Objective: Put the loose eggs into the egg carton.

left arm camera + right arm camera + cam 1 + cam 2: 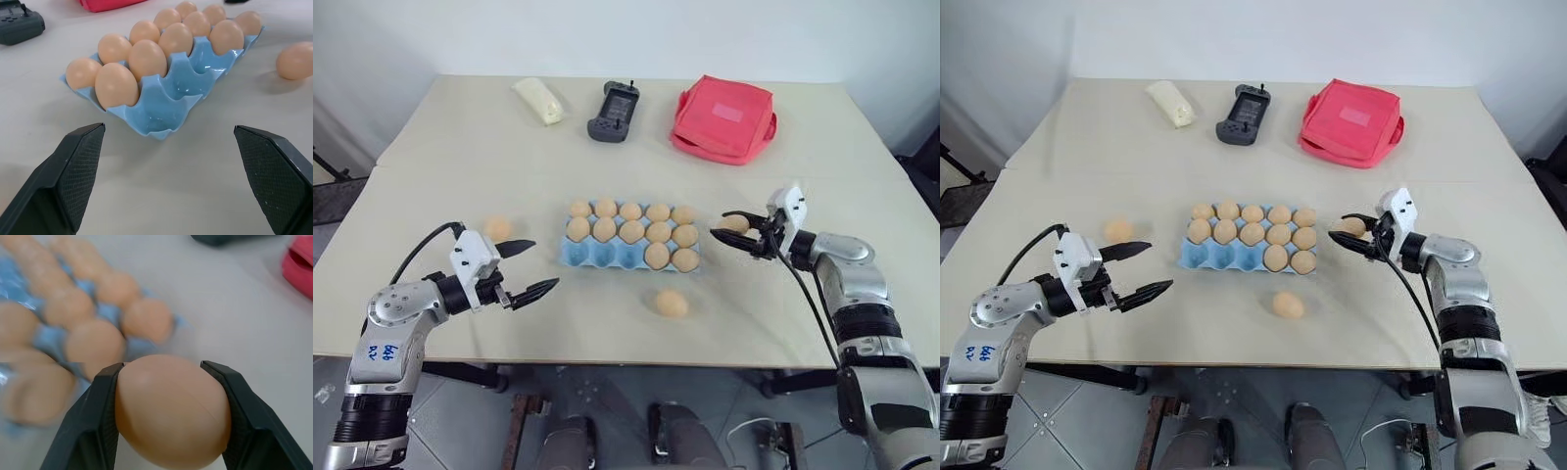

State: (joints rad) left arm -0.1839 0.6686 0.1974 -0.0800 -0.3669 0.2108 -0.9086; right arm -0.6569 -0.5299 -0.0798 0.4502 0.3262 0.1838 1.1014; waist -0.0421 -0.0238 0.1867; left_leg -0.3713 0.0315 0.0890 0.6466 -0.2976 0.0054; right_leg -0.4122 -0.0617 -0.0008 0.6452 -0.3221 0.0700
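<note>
Standing at a beige table (pixel 460 147) by white walls, I count twelve eggs in the light blue moulded carton (pixel 597 257), two loose eggs (pixel 672 303), one pinched in my right gripper (pixel 732 227); left gripper (pixel 527 267) gapes.

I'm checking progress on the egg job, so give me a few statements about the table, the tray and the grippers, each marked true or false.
1. The right gripper is shut on a tan-orange oval egg. True.
2. The left gripper holds an egg. False: it is open and empty.
3. The light blue moulded egg carton is full. False: three front cups are empty.
4. A loose tan egg lies on the beige table in front of the carton. True.
</note>
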